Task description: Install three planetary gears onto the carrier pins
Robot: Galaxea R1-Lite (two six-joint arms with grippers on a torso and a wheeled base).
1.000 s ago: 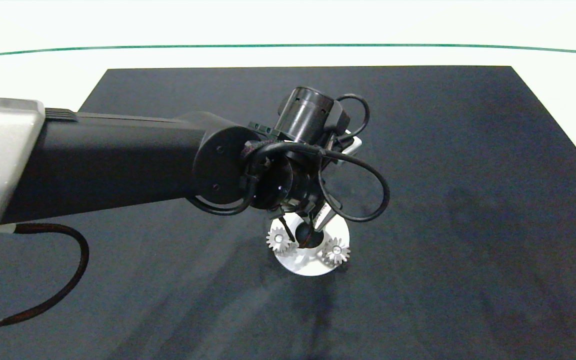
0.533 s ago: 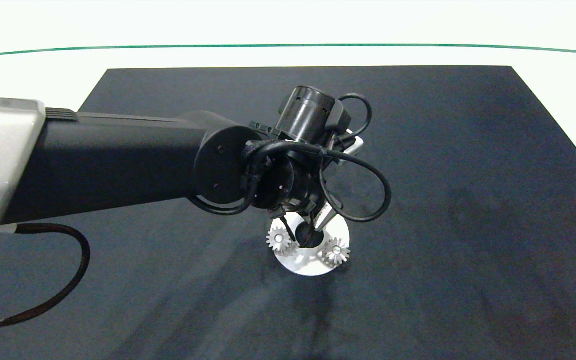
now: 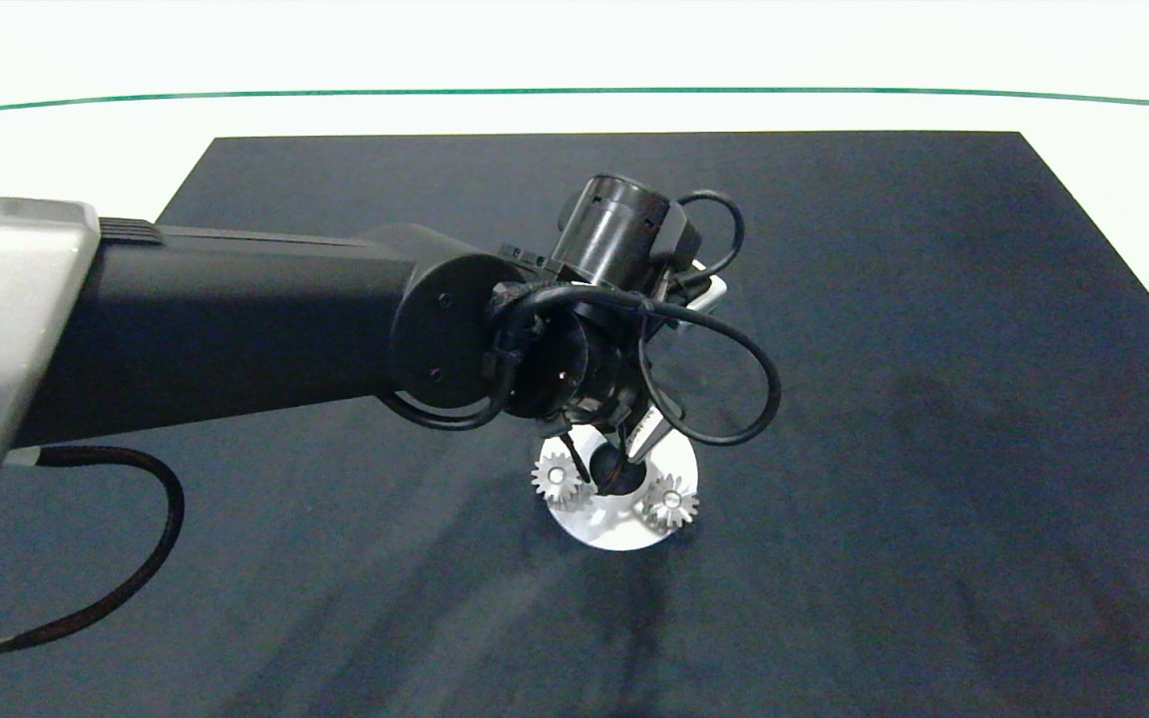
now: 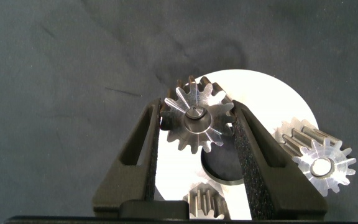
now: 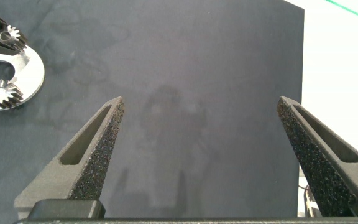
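On the white disc (image 4: pixel 278 102), two seated gears (image 3: pixel 669 502) (left tool (image 4: pixel 197 127) gripping the third).

The left arm (image 3: pixel 235 319) is a matte black tube joined to a pale grey shell, with black cables (image 3: pixel 709 374) looping round its cylindrical wrist; both grippers carry dark grey wedge-shaped fingers (image 5: pixel 86 155) with rough foam-textured pads

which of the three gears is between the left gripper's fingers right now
The gear at the disc's far edge sits between the left gripper's fingers. The other two gears sit outside them.
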